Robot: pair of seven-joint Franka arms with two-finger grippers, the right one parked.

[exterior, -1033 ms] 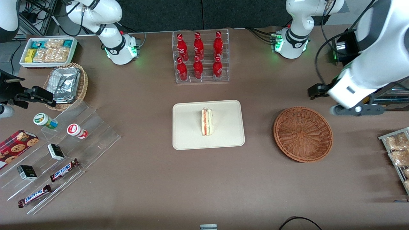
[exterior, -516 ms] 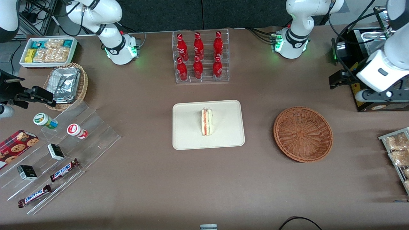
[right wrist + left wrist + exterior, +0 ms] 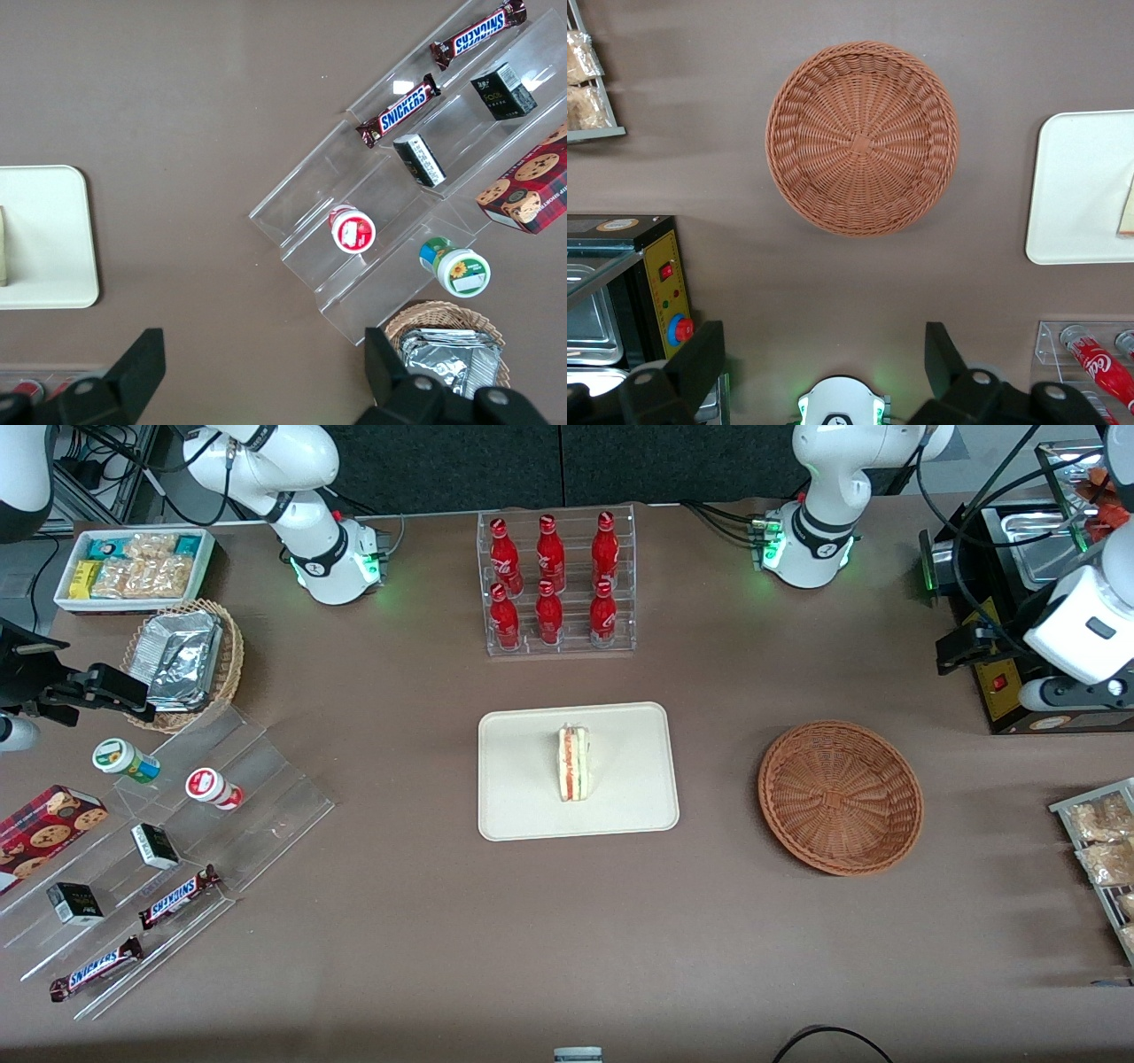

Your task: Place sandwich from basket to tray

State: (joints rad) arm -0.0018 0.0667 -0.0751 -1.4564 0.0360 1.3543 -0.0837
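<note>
Sandwich [image 3: 573,763] standing on edge mid-tray [image 3: 523,815], so placement looks done; wicker basket [image 3: 840,797] bare beside tray toward working arm's end; gripper [image 3: 824,367] raised clear of basket, fingers spread, holding nothing.

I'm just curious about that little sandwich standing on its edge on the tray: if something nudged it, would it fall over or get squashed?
The sandwich stands narrow on the tray, so it would probably topple. Its pale bread looks soft and squashable. The end effector is open, above the table beside the empty basket.
</note>
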